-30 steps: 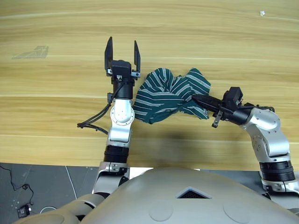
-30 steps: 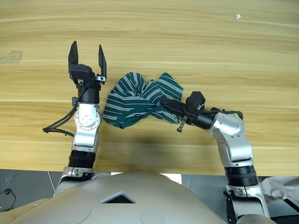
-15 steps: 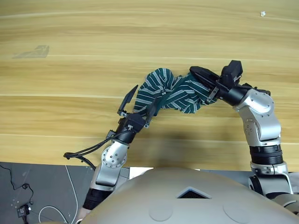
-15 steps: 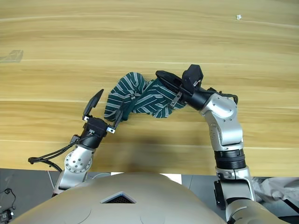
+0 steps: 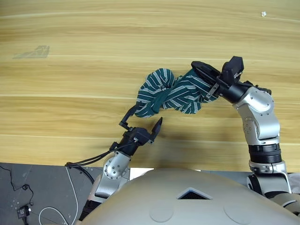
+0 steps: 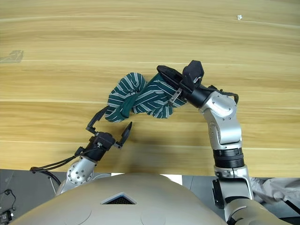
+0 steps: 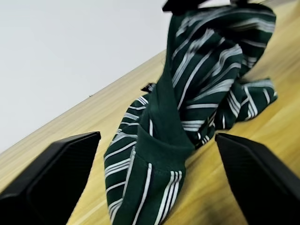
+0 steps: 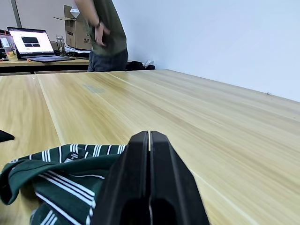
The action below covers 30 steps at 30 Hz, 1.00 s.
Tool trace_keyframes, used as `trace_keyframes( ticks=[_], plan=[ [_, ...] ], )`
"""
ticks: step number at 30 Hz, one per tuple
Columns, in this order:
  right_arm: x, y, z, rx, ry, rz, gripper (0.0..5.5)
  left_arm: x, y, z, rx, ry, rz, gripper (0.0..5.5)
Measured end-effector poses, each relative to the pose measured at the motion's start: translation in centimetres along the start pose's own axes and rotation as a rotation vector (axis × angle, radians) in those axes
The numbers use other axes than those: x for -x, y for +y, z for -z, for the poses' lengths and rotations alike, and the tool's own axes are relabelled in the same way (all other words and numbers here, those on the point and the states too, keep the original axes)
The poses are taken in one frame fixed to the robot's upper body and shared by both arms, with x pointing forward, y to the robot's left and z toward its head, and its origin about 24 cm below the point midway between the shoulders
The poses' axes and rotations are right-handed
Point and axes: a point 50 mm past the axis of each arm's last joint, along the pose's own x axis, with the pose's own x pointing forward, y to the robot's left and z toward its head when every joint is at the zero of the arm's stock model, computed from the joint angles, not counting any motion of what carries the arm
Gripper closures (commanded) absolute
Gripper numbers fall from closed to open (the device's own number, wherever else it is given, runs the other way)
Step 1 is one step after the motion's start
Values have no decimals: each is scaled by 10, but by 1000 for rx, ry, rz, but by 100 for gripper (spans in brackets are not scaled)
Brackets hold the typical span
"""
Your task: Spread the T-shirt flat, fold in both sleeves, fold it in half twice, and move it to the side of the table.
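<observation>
Since a second ago the left tool (image 5: 145, 119) has pulled back toward 7 o'clock; it gapes wide, empty. Right tool (image 5: 202, 71) pinches the T-shirt (image 5: 173, 91) at its 2 o'clock edge. T-shirt sits bunched mid-desk (image 5: 70, 70): spreading, every fold and the move apparently remain.

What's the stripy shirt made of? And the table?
The shirt looks like soft knit cloth, maybe cotton: it bunches and twists into limp folds. The table looks like wood or wood-look laminate with a smooth finish: pale planks with grain lines.

Twisted folds hide the sleeves of the T-shirt (image 5: 174, 93); a white speck (image 5: 263, 13) is too small to name.
</observation>
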Motion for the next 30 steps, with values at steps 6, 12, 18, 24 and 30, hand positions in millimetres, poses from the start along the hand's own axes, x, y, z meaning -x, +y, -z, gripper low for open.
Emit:
trace_keyframes(
  ticks=[6, 12, 18, 24, 30],
  plan=[
    [-4, 8, -7, -1, -41, -24, 550, -5, -7, 4, -39, 20, 9, 13],
    [-4, 10, -10, 6, -49, -30, 550, -7, -4, 4, -41, 22, -21, 30],
    [-3, 11, -9, 2, -46, -28, 550, -7, -4, 8, -36, 40, -26, 136],
    [-4, 11, -9, -4, -52, -25, 550, -7, -1, 11, -40, 51, -41, 227],
    [-5, 12, -9, -9, -59, -22, 550, -9, 3, 14, -25, 55, -55, 326]
  ],
)
